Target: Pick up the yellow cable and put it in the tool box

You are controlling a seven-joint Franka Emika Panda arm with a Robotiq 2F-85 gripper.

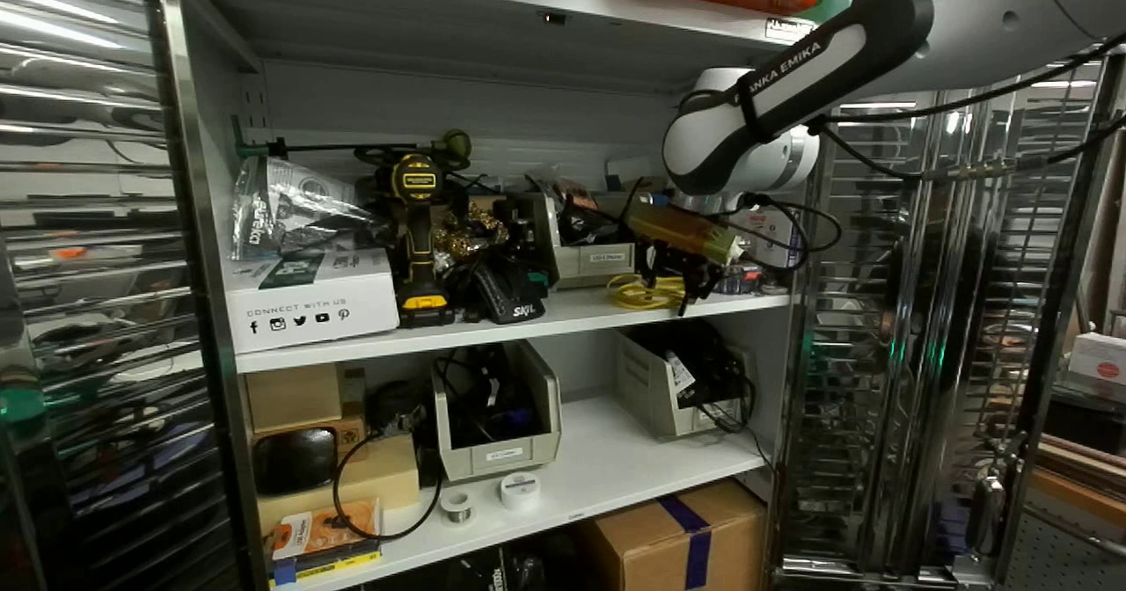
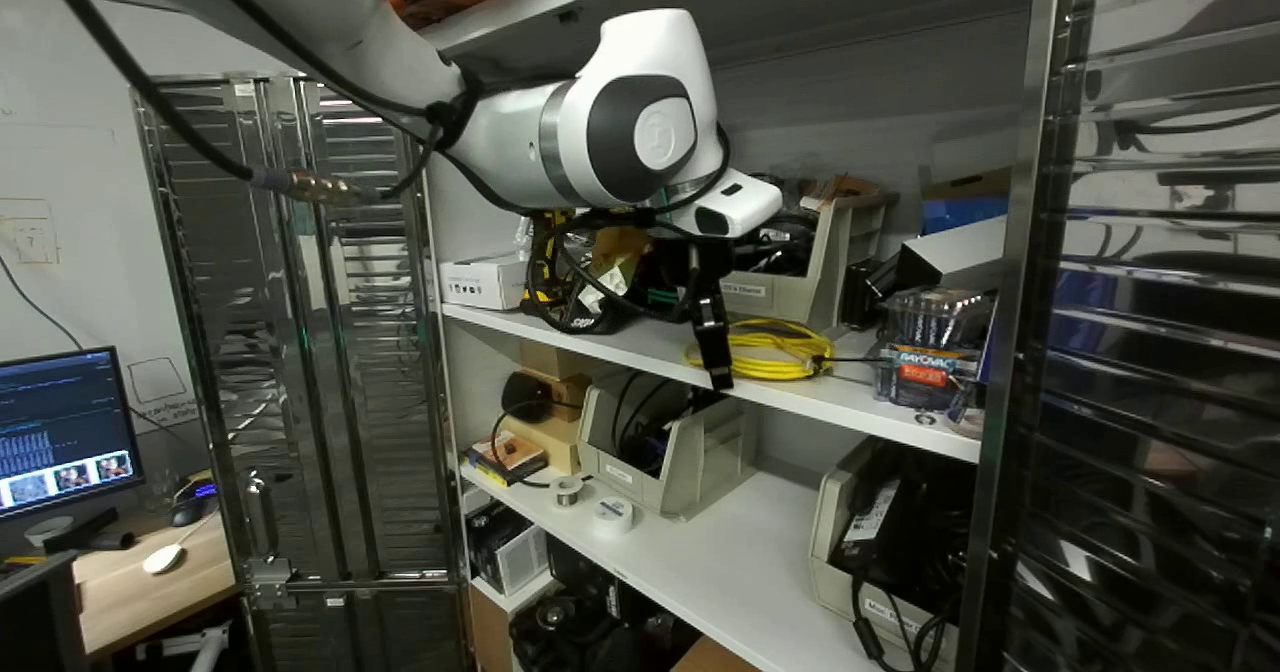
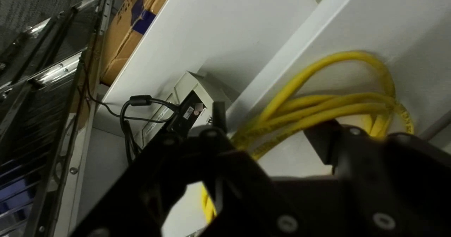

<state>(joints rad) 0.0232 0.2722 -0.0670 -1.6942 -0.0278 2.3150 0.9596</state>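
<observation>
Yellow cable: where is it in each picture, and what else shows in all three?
In an exterior view: yellow cable just right of centre.
In an exterior view: yellow cable slightly right of and below centre.
In the wrist view: yellow cable large, mostly right of centre.
Shared landmark: the grey bin, black cord hanging over its front; below right of the cable in both exterior views, left of it in the wrist view.

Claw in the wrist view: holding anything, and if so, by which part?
Nothing is held. The black claw stands open, strands of the flat coil of yellow cable showing in its gap; the coil rests on the white shelf.
</observation>
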